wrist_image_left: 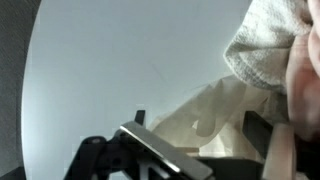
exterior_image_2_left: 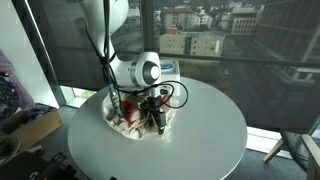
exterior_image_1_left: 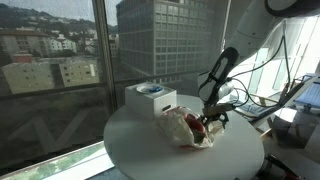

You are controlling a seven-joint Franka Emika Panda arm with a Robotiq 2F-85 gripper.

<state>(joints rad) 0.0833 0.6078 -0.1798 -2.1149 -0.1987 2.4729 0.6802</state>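
A plastic bag, crumpled and pale, lies on the round white table (exterior_image_1_left: 150,152), toward its far edge in an exterior view, just in front of a white box (exterior_image_1_left: 150,98) with a blue patch on top. In both exterior views a red thing (exterior_image_2_left: 129,108) shows among its folds. The gripper (exterior_image_1_left: 212,118) hangs right at the bag's right side, pointing down. In the wrist view the bag and its contents fill the upper right, bare table (wrist_image_left: 100,70) the left. The claw (wrist_image_left: 200,140) is released, its fingers (wrist_image_left: 140,140) spread wide. Whether they touch the bag I cannot tell.
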